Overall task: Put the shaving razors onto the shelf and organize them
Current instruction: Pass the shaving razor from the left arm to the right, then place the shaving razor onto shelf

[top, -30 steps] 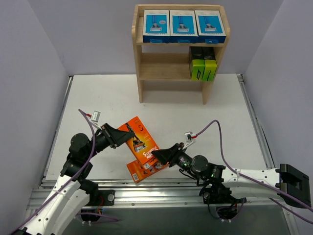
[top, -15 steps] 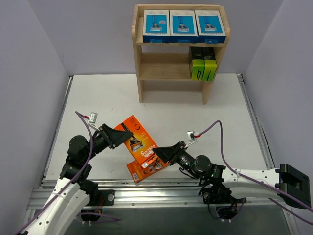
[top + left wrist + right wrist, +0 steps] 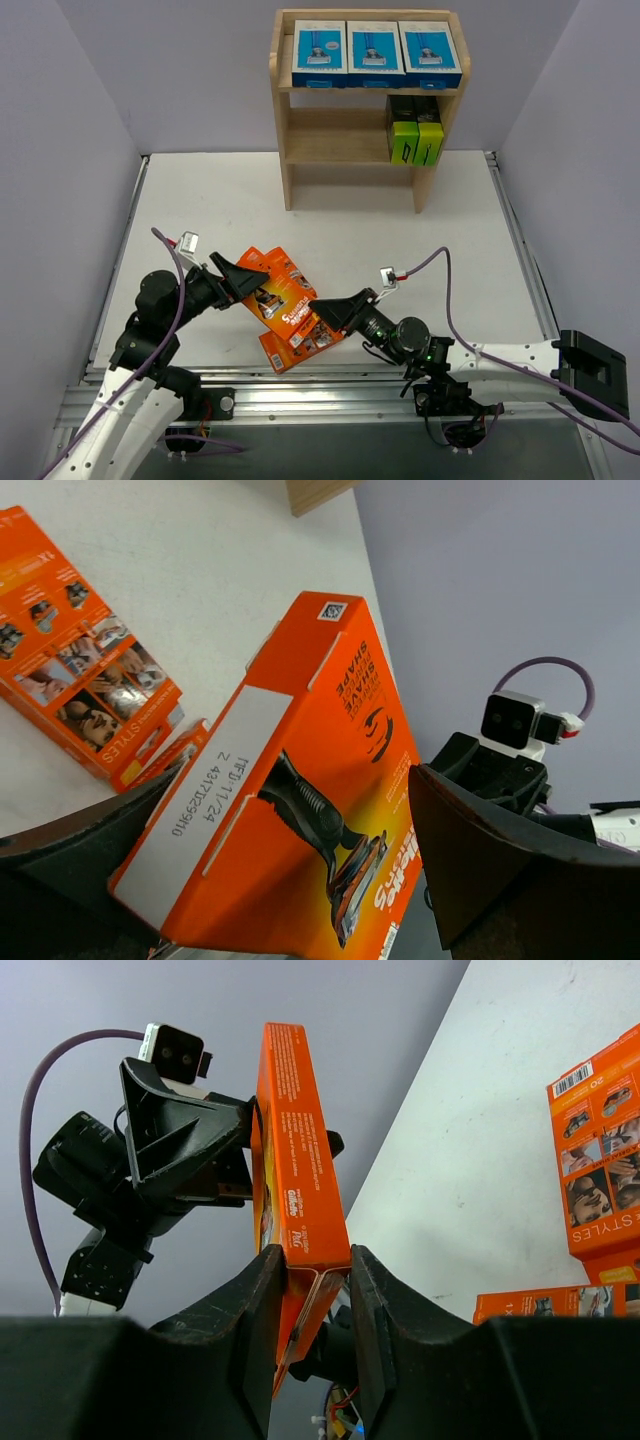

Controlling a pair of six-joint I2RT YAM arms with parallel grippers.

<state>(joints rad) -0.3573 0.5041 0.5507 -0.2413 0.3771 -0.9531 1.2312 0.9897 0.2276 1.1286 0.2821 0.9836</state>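
- The right gripper (image 3: 312, 1260) is clamped on one edge of a flat orange cardboard razor pack (image 3: 330, 730), holding it raised off the white table (image 3: 220, 200).
- The left gripper (image 3: 248, 284) has its jaws spread wide on either side of the same pack, grasping nothing.
- Other orange packs (image 3: 298, 346) lie flat on the table just below.
- On the light wooden three-tier shelf (image 3: 283, 110), three blue-and-white boxes (image 3: 374, 52) line the top tier; black-and-lime boxes (image 3: 417, 142) sit at the middle tier's right end.

Overhead looks down; both wrist views closely share orange pack (image 3: 300, 780).
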